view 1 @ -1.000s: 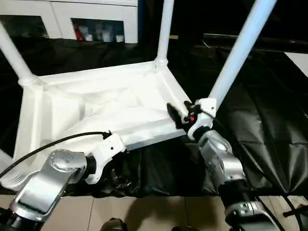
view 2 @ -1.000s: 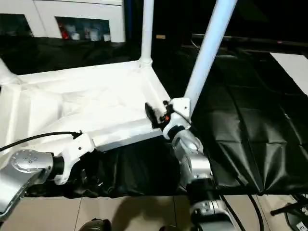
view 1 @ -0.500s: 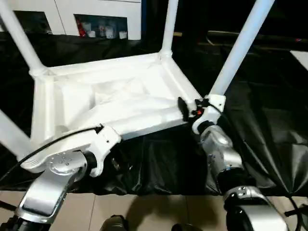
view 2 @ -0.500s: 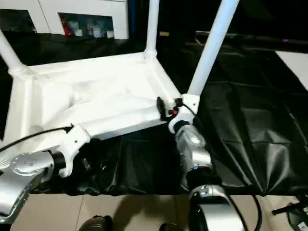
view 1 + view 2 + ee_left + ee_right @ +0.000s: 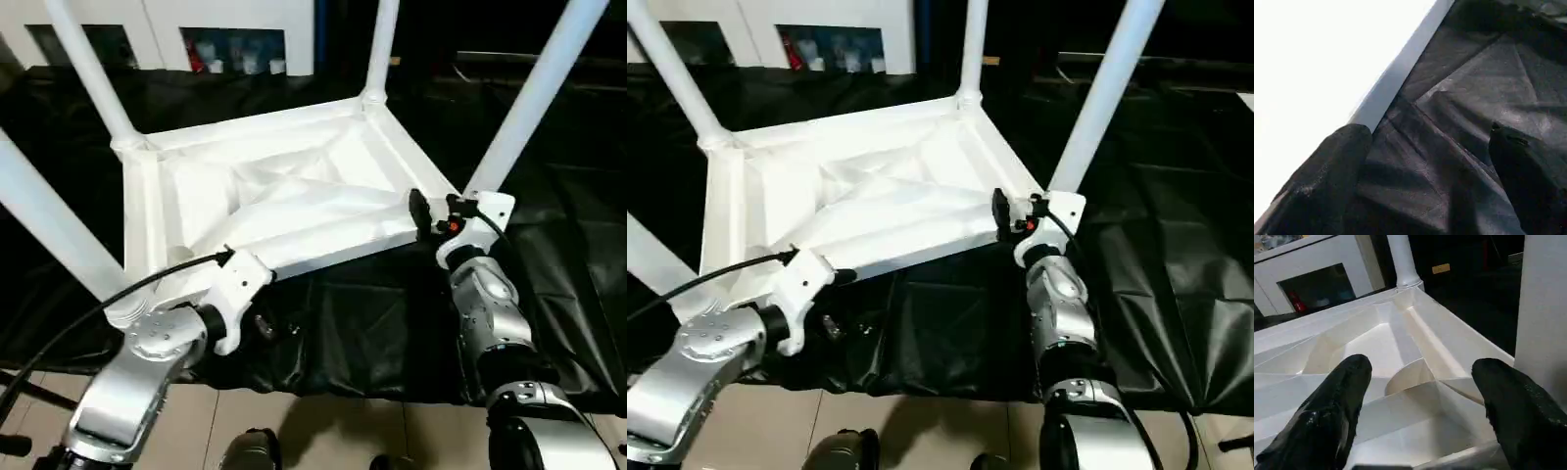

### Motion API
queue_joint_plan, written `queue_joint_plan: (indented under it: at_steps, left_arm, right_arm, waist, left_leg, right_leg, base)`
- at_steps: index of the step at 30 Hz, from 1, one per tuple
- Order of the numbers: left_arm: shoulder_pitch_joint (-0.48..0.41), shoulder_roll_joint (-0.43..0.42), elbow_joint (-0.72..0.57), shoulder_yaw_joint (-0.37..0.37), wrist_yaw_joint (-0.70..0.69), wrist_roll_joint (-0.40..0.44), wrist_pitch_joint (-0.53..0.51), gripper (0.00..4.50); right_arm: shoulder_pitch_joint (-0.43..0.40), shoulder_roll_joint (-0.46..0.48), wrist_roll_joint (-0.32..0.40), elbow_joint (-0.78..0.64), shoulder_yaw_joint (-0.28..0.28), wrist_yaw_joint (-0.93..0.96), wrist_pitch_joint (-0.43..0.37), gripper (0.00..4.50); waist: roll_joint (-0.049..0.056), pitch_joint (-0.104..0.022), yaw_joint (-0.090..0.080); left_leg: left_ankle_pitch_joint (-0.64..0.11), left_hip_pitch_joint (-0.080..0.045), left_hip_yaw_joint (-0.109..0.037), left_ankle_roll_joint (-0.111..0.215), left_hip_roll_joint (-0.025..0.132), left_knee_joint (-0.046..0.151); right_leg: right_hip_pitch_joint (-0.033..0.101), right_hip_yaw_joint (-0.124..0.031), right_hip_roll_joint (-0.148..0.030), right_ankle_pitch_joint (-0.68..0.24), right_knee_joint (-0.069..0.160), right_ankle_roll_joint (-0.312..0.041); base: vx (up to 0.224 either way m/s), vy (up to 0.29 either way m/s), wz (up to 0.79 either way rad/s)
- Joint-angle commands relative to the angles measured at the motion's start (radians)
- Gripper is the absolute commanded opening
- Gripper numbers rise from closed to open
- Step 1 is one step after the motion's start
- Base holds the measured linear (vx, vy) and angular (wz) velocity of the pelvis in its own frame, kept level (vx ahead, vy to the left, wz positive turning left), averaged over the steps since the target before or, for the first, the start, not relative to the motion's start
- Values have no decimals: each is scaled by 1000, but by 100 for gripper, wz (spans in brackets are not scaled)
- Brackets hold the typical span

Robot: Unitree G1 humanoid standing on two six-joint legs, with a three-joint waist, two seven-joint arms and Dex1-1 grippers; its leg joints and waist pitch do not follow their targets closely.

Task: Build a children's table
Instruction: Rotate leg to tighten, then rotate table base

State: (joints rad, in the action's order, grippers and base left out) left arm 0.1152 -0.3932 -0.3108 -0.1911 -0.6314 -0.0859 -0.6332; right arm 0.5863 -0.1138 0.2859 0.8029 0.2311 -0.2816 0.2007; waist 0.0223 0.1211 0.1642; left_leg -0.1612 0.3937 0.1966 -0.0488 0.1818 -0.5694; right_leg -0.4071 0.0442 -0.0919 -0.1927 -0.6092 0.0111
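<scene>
Left eye view: children's table (image 5: 284,196) lay upside down on black cloth (image 5: 392,323), four legs up | left gripper (image 5: 1430,186) fingers wide, under near edge, holding nothing | right gripper (image 5: 1420,416) fingers wide at near-right corner

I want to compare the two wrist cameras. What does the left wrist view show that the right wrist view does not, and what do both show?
Left wrist view alone: the black cloth under the table, lying in folds, and the tabletop's outer edge seen from beside it.

Right wrist view alone: the ribbed underside of the top, two legs standing up from its corner sockets, and a white cabinet behind.

Both: the white tabletop, and an open pincer with its two black fingers spread, the left pincer over the cloth, the right pincer over the ribs.
</scene>
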Motion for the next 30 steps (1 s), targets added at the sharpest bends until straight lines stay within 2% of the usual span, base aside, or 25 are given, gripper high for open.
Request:
queue_joint_plan:
  at_steps: [1, 2, 3, 4, 6, 8, 9, 10, 11, 12, 14, 16, 17, 18, 19, 20, 22, 25, 26, 27, 29, 30]
  left_arm:
    - [-8, -2, -19, 26, 17, -9, -8, 445]
    - [-8, -2, -19, 26, 17, -9, -8, 445]
    - [-7, -7, -18, 38, 13, -18, -3, 445]
    - [-5, -11, -19, 46, 9, -26, -2, 445]
    - [5, -17, -15, 70, -5, -49, -10, 445]
    - [19, -33, -2, 86, -21, -62, -11, 445]
    - [23, -39, 3, 89, -29, -67, -15, 445]
    - [30, -45, 8, 92, -32, -66, -15, 445]
    - [38, -52, 12, 94, -33, -64, -13, 445]
    - [43, -55, 13, 96, -34, -67, -24, 445]
    - [44, -63, 7, 93, -49, -79, -30, 445]
    - [25, -73, -10, 82, -78, -99, -24, 445]
    - [13, -73, -21, 80, -92, -119, -28, 445]
    - [8, -71, -20, 79, -101, -134, -28, 445]
    - [-2, -62, -29, 76, -112, -154, -18, 445]
    - [-3, -61, -32, 75, -114, -158, -19, 445]
    - [-4, -55, -36, 72, -130, -170, 12, 445]
    - [9, -44, -16, 81, -146, -188, 42, 445]
    - [14, -46, -10, 78, -146, -185, 48, 445]
    - [16, -50, -5, 77, -150, -188, 43, 445]
    - [17, -75, 8, 62, -166, -176, 42, 445]
    - [17, -95, 32, 47, -164, -152, 38, 445]
  right_arm:
    - [1, 4, 16, -11, 20, 3, -3, 381]
    - [1, 4, 16, -11, 20, 3, -3, 381]
    - [9, 24, 17, -32, 10, 3, -7, 381]
    - [13, 33, 19, -39, 6, 4, -10, 381]
    - [25, 48, 13, -53, -11, 0, -6, 381]
    - [46, 59, 2, -59, -26, 0, 1, 381]
    - [55, 63, 5, -59, -25, 0, -2, 381]
    - [68, 62, 1, -50, -24, 14, -5, 381]
    - [83, 61, -5, -42, -22, 30, -8, 381]
    - [97, 60, -3, -31, -16, 37, -7, 381]
    - [126, 54, -6, 1, -6, 51, -5, 381]
    - [155, 44, -17, 52, 5, 75, 6, 381]
    - [171, 37, -27, 82, 7, 86, 22, 381]
    - [182, 31, -34, 105, 6, 92, 35, 381]
    - [202, 20, -43, 138, 11, 129, 33, 381]
    - [207, 17, -45, 145, 12, 137, 33, 381]
    - [229, 11, -44, 168, 16, 146, 26, 381]
    - [248, 8, -58, 204, 7, 145, 37, 381]
    - [253, 6, -58, 216, 10, 147, 39, 381]
    - [260, 7, -55, 232, 15, 145, 42, 381]
    - [268, 10, -58, 252, 15, 148, 51, 381]
    - [272, 13, -61, 262, 15, 150, 56, 381]
  waist:
    - [-17, -59, -7]
    - [-12, -60, -5]
    - [-21, -63, -9]
    - [-18, -61, -11]
    - [-18, -59, -18]
    - [-29, -66, -30]
    - [-26, -65, -30]
    - [-36, -59, -38]
    - [-32, -58, -36]
    - [-33, -56, -40]
    - [-28, -56, -42]
    - [-21, -62, -46]
    - [-25, -62, -49]
    - [-13, -68, -50]
    - [-20, -67, -53]
    - [-30, -75, -54]
    - [-28, -74, -53]
    - [-33, -74, -53]
    - [-49, -73, -56]
    - [-41, -73, -54]
    - [-42, -73, -57]
    - [-51, -75, -59]
  left_leg:
    - [-275, -20, -24, 30, 44, 78]
    - [-270, -18, -26, 31, 43, 77]
    - [-258, -21, -23, 35, 44, 76]
    - [-242, -17, -25, 39, 43, 77]
    - [-233, -18, -23, 42, 43, 76]
    - [-177, -17, -18, 57, 41, 69]
    - [-168, -15, -19, 62, 40, 68]
    - [-175, -13, -16, 68, 39, 69]
    - [-183, -14, -18, 64, 39, 71]
    - [-197, -17, -16, 55, 40, 72]
    - [-208, -20, -18, 39, 42, 73]
    - [-195, -22, -17, 22, 39, 70]
    - [-185, -22, -16, 24, 38, 69]
    - [-158, -22, -16, 22, 37, 65]
    - [-131, -17, -13, 31, 34, 60]
    - [-111, -18, -11, 39, 34, 56]
    - [-91, -17, -10, 69, 33, 53]
    - [-107, -16, -10, 78, 36, 53]
    - [-109, -16, -8, 79, 36, 53]
    - [-120, -18, -9, 77, 38, 54]
    - [-147, -20, -9, 61, 40, 56]
    - [-147, -19, -8, 58, 39, 55]
  right_leg:
    - [28, -38, -50, -233, 75, -212]
    - [29, -38, -53, -238, 71, -210]
    - [28, -38, -52, -239, 73, -203]
    - [27, -38, -52, -233, 71, -200]
    - [23, -39, -50, -222, 70, -198]
    - [23, -38, -45, -165, 62, -202]
    - [23, -37, -44, -151, 59, -205]
    - [20, -37, -42, -162, 62, -203]
    - [20, -37, -44, -181, 62, -200]
    - [17, -38, -44, -202, 64, -193]
    - [16, -38, -44, -199, 63, -189]
    - [19, -37, -41, -138, 54, -200]
    - [20, -36, -40, -115, 53, -205]
    - [23, -34, -38, -58, 48, -222]
    - [27, -35, -36, 1, 42, -234]
    - [32, -34, -36, 29, 38, -243]
    - [33, -34, -38, 50, 37, -262]
    - [36, -34, -41, 13, 39, -260]
    - [37, -35, -41, -10, 40, -258]
    - [34, -36, -43, -41, 41, -253]
    - [32, -35, -41, -81, 44, -241]
    - [33, -36, -41, -90, 43, -232]
  base:
    - [0, 0, 0]
    - [0, 0, 0]
    - [0, 0, 0]
    - [0, 0, 0]
    - [0, 0, 0]
    - [0, 0, 0]
    - [0, 0, 0]
    - [0, 0, 0]
    - [0, 0, 0]
    - [0, 0, 0]
    - [0, 0, 0]
    - [0, 0, 0]
    - [0, 0, 0]
    - [0, 0, 0]
    - [0, 0, 0]
    - [0, 0, 0]
    - [0, 0, 0]
    - [0, 0, 0]
    - [0, 0, 0]
    - [0, 0, 0]
    - [0, 0, 0]
    - [0, 0, 0]
